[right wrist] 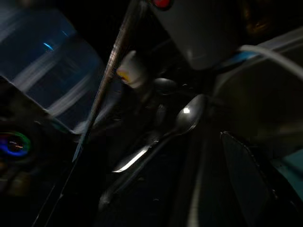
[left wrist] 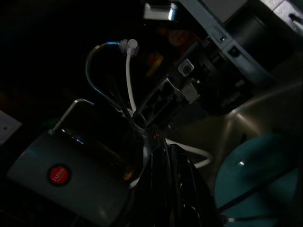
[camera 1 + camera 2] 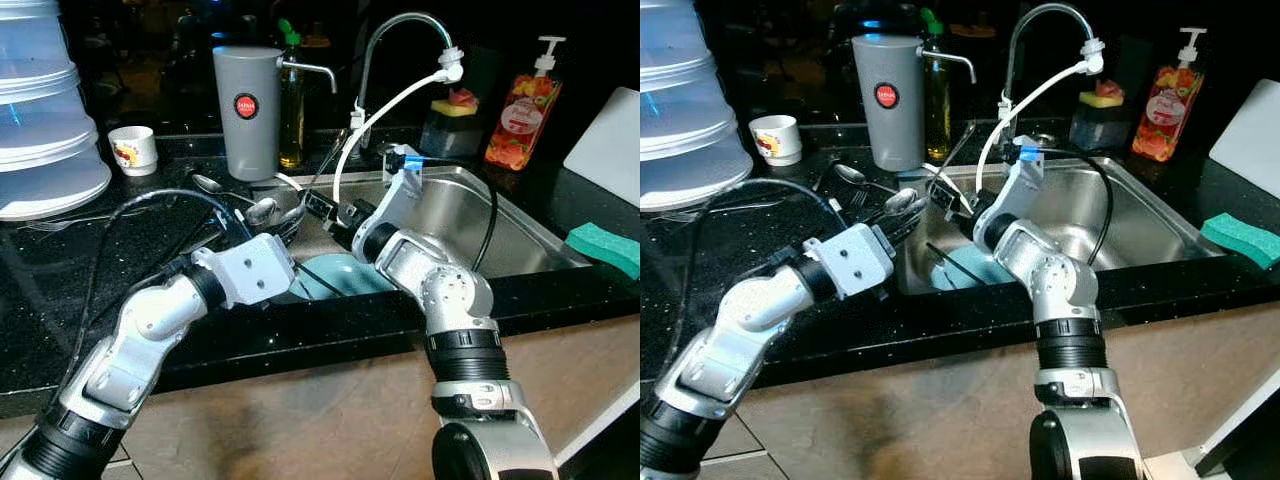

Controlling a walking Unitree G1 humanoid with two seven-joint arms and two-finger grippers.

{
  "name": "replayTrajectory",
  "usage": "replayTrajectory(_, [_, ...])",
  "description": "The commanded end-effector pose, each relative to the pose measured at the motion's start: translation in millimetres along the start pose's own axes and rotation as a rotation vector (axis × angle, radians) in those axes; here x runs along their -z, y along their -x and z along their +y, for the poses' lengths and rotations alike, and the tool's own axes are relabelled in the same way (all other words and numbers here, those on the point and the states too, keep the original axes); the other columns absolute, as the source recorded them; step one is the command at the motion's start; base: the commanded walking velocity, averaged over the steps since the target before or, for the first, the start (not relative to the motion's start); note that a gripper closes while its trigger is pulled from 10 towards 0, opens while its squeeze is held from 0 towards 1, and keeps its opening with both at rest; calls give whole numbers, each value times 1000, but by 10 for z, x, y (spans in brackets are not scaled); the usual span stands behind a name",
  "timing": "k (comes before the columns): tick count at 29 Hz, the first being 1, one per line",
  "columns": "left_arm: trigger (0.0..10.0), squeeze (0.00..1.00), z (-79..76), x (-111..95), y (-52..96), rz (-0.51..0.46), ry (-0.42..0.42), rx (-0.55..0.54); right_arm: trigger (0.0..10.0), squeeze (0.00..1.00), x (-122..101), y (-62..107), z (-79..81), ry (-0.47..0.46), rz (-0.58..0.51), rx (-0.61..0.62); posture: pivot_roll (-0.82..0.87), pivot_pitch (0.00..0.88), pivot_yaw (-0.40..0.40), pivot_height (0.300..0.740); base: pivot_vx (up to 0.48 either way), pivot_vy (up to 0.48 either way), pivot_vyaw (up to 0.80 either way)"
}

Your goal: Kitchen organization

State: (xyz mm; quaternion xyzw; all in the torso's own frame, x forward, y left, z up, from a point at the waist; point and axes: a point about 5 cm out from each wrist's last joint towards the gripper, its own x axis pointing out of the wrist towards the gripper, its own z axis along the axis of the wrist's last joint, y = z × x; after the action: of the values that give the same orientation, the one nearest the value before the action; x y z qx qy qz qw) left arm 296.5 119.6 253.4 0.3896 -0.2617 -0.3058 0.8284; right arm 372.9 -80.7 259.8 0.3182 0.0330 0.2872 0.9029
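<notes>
A silver spoon (image 3: pixel 262 210) lies on the black counter at the sink's left rim, and my left gripper (image 3: pixel 290 222) is shut on the bowl end of another, held up above the counter. In the left wrist view its fingers (image 2: pixel 165 179) are pressed together with a silver piece at their tips. My right gripper (image 3: pixel 318 207) hovers at the same rim, shut on a thin metal stick (image 3: pixel 328 160) that slants up toward the tap. A teal plate (image 3: pixel 345 275) lies in the steel sink (image 3: pixel 520 240) below both grippers. A second spoon (image 3: pixel 208 183) rests further back on the counter.
A grey jug (image 3: pixel 247 110) and a dark bottle stand behind the spoons. A small cup (image 3: pixel 133 150) and stacked clear plastic tubs (image 3: pixel 40 130) fill the left. The tap (image 3: pixel 400 30) with a white hose arches over the sink. Soap bottle (image 3: pixel 522 115) and green sponge (image 3: pixel 605 245) sit to the right.
</notes>
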Motion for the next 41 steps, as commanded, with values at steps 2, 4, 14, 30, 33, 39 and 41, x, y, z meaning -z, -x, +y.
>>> replayTrajectory(2, [0, 0, -69, 42, 2, 10, -5, 32, 10000, 0, -69, -1, 66, -36, -39, -29, 9, 0, 3, 740, 0, 0, 0])
replayTrajectory(4, [0, 0, -47, 65, 4, 21, -11, 15, 10000, 0, -161, 12, 23, -62, -95, 1, 9, 0, 3, 740, 0, 0, 0])
replayTrajectory(14, [0, 0, 4, 92, 9, 19, -21, -18, 10000, 1000, -298, 47, 48, -144, -158, -45, 9, 0, 3, 740, 0, 0, 0])
replayTrajectory(30, [0, 0, -56, 3, -67, -46, -1, -2, 10000, 0, -29, 16, 253, -11, 16, -146, 8, 0, 6, 740, 0, 0, 0])
replayTrajectory(33, [0, 0, -50, 11, -68, -45, -2, -4, 4549, 0, -46, 15, 238, -27, 4, -141, 8, 0, 6, 740, 0, 0, 0])
replayTrajectory(39, [0, 0, -34, 22, -65, -41, -6, -8, 0, 0, -91, 30, 205, -37, -18, -131, 9, 0, 5, 740, 0, 0, 0])
replayTrajectory(41, [0, 0, -30, 25, -64, -40, -6, -9, 0, 0, -101, 33, 196, -37, -27, -128, 9, 0, 5, 740, 0, 0, 0])
